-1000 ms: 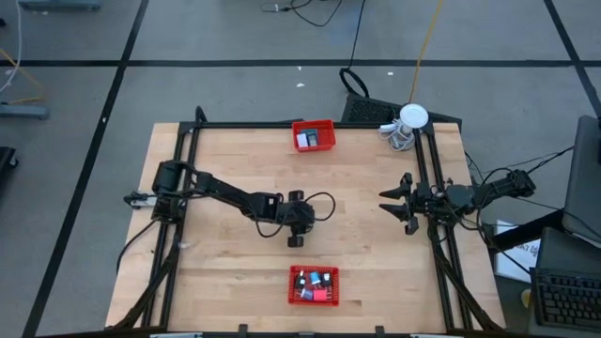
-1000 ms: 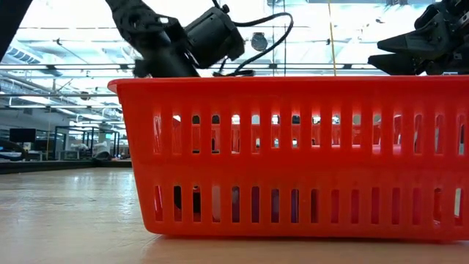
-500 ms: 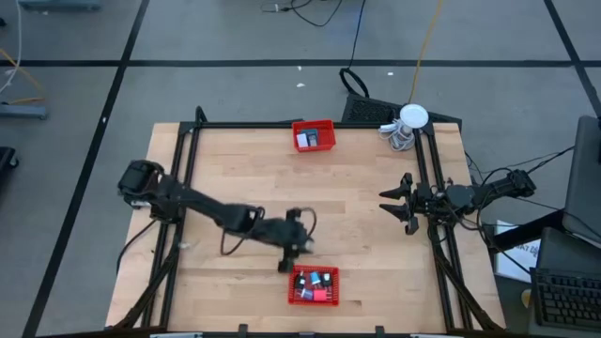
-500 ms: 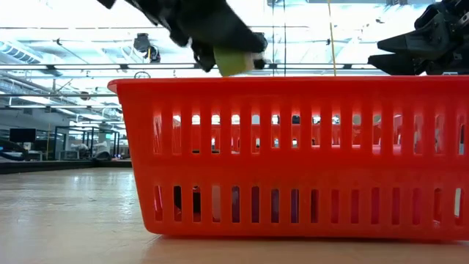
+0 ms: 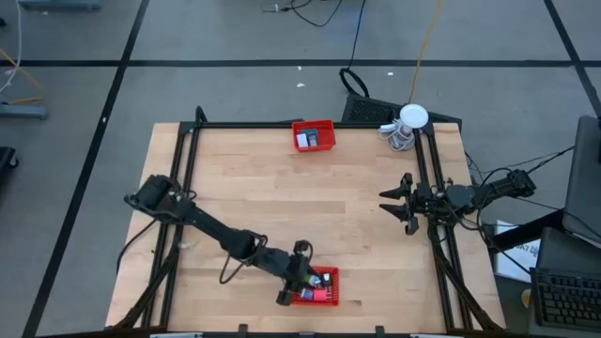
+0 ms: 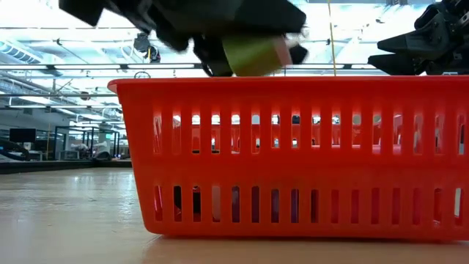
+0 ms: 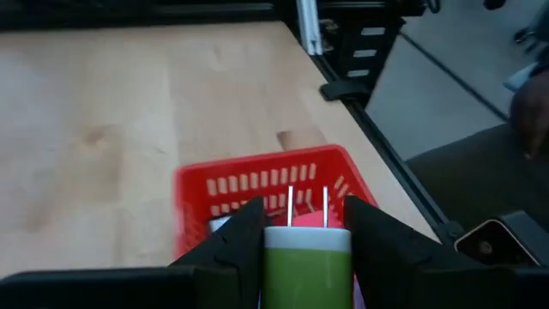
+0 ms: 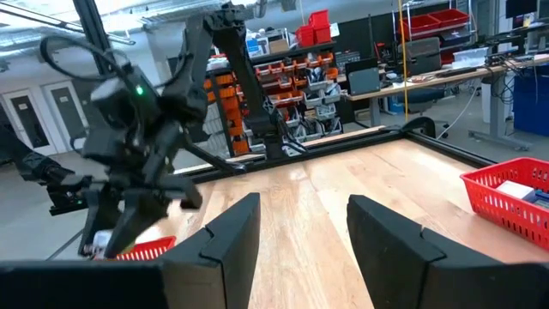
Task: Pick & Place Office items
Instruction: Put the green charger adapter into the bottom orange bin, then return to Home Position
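Note:
My left gripper (image 5: 300,274) hangs over the left rim of the near red basket (image 5: 324,272) and is shut on a green plug with a white face and two metal prongs (image 7: 306,256). In the low view the green plug (image 6: 253,53) floats just above the basket's rim (image 6: 293,84). Several small office items, pink, blue and dark, lie in that basket. My right gripper (image 5: 392,202) waits open at the table's right edge, its fingers empty. My left gripper pinches the plug's green body by its two opposite sides (image 7: 274,257) between the two fingers. The fingers come slanting down from the table's left and far side. The prongs (image 7: 307,206) point forward past the fingertips. The plug is lifted clear, above the basket.
A second red basket (image 5: 313,135) with a white item stands at the far edge. A white round object with a coiled cable (image 5: 408,120) sits at the far right corner. A black frame borders the table. Bare wood lies between the baskets.
My left gripper has swung from the middle of the table toward the near edge and somewhat to the right, tipping up closer to level. It has carried the green plug with it and now hangs over the near basket's left rim.

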